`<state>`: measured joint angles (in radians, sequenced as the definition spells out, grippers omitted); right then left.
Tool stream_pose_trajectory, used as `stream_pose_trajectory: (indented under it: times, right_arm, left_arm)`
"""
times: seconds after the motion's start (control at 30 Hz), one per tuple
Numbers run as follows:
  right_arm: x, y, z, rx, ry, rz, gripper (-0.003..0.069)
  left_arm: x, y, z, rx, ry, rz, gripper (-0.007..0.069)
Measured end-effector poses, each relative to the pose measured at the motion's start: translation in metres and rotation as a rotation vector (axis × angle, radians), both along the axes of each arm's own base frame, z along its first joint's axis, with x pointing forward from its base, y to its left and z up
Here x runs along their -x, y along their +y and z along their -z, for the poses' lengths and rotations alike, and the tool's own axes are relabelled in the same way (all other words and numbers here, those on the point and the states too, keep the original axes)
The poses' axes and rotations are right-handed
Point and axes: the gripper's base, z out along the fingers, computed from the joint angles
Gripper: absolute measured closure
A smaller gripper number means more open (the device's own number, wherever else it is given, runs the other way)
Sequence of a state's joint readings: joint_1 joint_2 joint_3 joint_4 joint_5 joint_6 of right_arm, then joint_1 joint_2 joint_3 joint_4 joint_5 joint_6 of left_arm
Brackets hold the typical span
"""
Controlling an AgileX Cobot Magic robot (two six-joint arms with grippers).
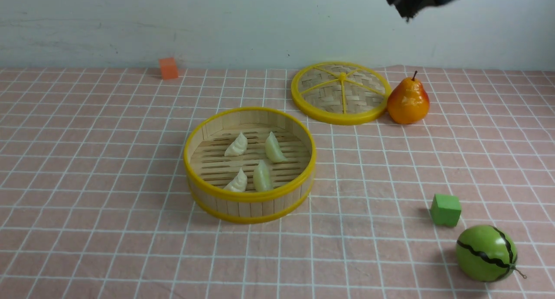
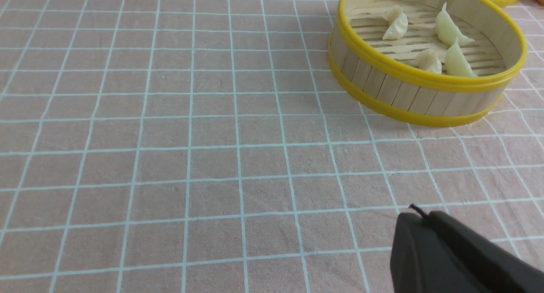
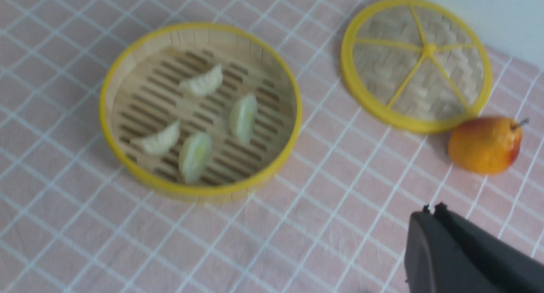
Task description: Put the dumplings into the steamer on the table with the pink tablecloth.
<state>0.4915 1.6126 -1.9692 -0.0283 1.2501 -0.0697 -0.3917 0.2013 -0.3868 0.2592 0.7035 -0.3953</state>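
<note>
Dumplings [image 1: 236, 146] sit inside steamer [image 1: 249, 199]; left fingers [image 2: 416, 254] and right fingers [image 3: 425, 250] are clenched, empty.

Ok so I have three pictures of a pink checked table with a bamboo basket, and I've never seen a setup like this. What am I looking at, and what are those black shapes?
This is a robot with two arms, each ending in a gripper. One picture looks forward from between the arms. The other two come from cameras on the wrists. The black wedges there are the left gripper and the right gripper, both shut and holding nothing. On the pink tablecloth stands a bamboo steamer with four toy dumplings inside, two white and two green. Behind it lies its woven lid with a pear beside it. There are also an orange cube, a green cube and a toy watermelon.
</note>
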Motion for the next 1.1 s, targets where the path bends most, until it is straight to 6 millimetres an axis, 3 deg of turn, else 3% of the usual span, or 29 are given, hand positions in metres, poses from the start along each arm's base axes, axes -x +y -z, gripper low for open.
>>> stream_pose_trajectory:
  times: [0.17, 0.3, 0.4, 0.43, 0.5, 0.6, 0.73, 0.8, 1.03, 1.1]
  right_arm:
    - [0.064, -0.038, 0.046, 0.095, 0.123, 0.02, 0.0679]
    - [0.107, -0.062, 0.077, 0.063, 0.031, 0.018, 0.0678]
    - [0.129, -0.071, 0.099, -0.004, -0.044, 0.006, 0.0676]
    - [0.138, -0.073, 0.115, -0.045, -0.062, 0.001, 0.0676]
    - [0.141, -0.074, 0.12, -0.063, -0.071, 0.0, 0.0676]
    - [0.156, -0.077, 0.152, -0.165, -0.081, 0.006, 0.0673]
    - [0.165, -0.074, 0.174, -0.299, -0.006, 0.039, 0.067]
    - [0.167, -0.07, 0.179, -0.385, 0.038, 0.063, 0.0669]
    - [0.169, -0.069, 0.183, -0.423, 0.051, 0.078, 0.0662]
    - [0.173, -0.073, 0.194, -0.44, 0.026, 0.096, 0.0662]
  left_arm:
    - [0.0, 0.0, 0.0, 0.0, 0.0, 0.0, 0.0608]
    - [0.0, 0.0, 0.0, 0.0, 0.0, 0.0, 0.0607]
    - [0.0, 0.0, 0.0, 0.0, 0.0, 0.0, 0.0607]
    - [0.0, 0.0, 0.0, 0.0, 0.0, 0.0, 0.0607]
    - [0.0, 0.0, 0.0, 0.0, 0.0, 0.0, 0.0607]
    - [0.0, 0.0, 0.0, 0.0, 0.0, 0.0, 0.0604]
    - [0.0, 0.0, 0.0, 0.0, 0.0, 0.0, 0.0601]
    - [0.0, 0.0, 0.0, 0.0, 0.0, 0.0, 0.0597]
    - [0.0, 0.0, 0.0, 0.0, 0.0, 0.0, 0.0589]
    - [0.0, 0.0, 0.0, 0.0, 0.0, 0.0, 0.0588]
